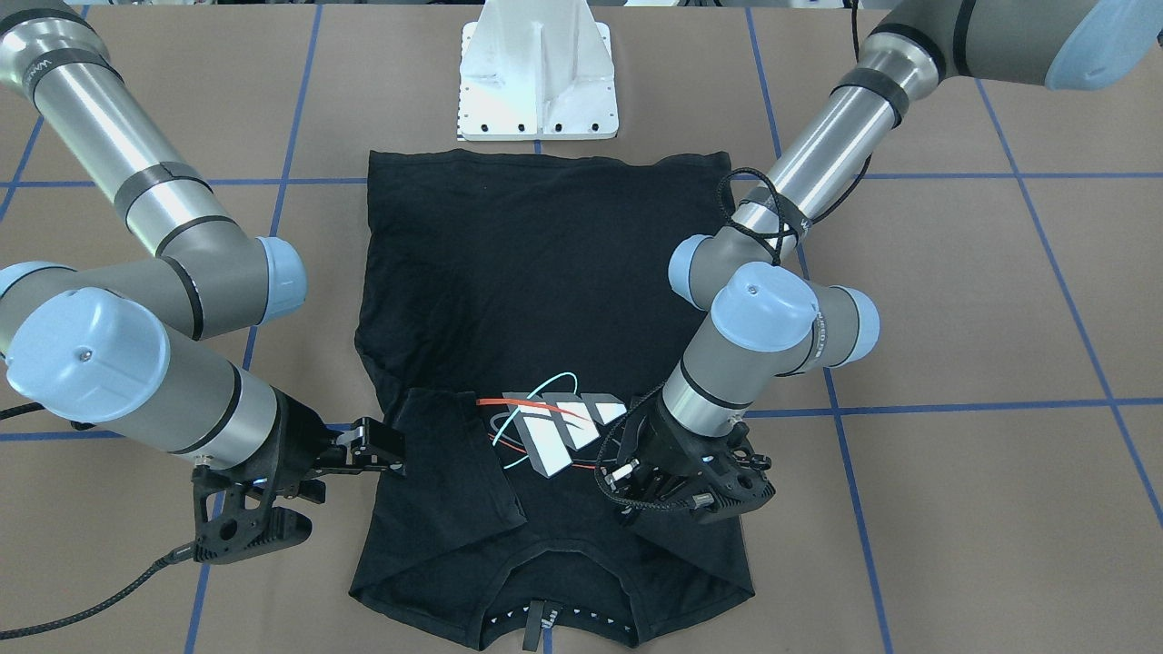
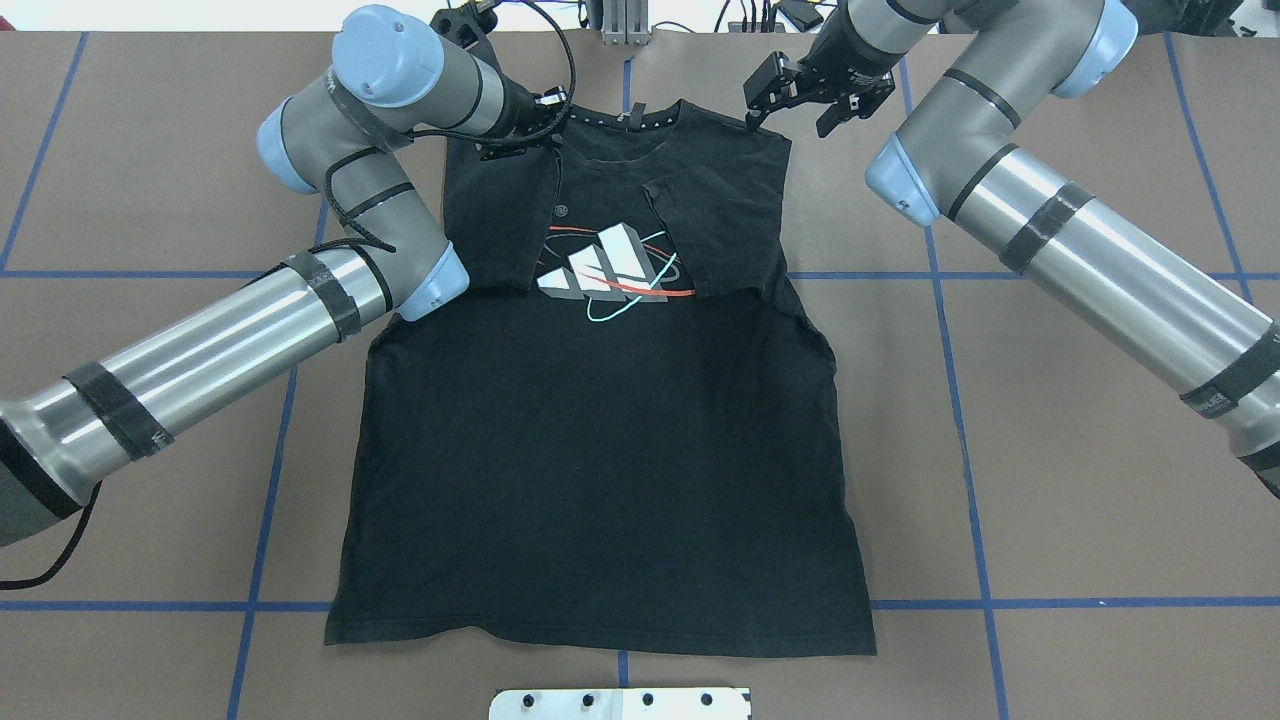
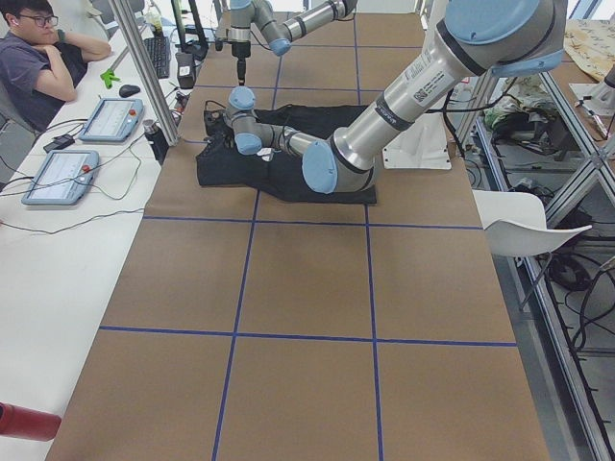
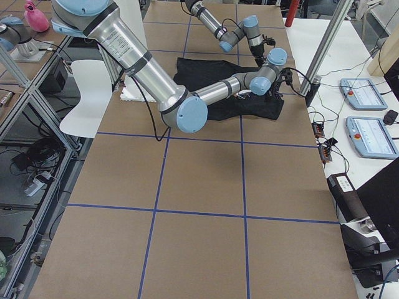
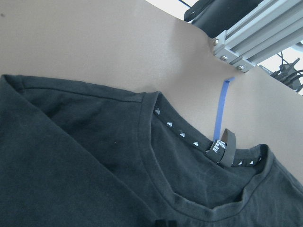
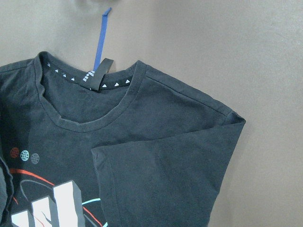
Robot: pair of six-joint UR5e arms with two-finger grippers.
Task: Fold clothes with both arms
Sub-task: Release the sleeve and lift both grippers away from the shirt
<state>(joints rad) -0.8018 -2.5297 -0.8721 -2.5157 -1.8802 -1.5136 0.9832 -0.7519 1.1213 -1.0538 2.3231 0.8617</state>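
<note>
Black fabric T-shirt (image 2: 600, 450), ribbed round collar at 12 o'clock, lies flat on my brown gridded surface (image 2: 1050, 500), both sleeves folded inward. My right gripper (image 2: 788, 112), at 1 o'clock, is spread and empty. My left gripper (image 2: 518, 135), at 11 o'clock, is shut.

The right gripper (image 1: 386, 447) is held low at centre left, jaws parted; the left gripper (image 1: 636, 465) is tilted down.

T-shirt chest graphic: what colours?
The chest graphic has white-grey blocks ringed by red and teal lines, on the black T-shirt. Clearest in the overhead exterior view.
</note>
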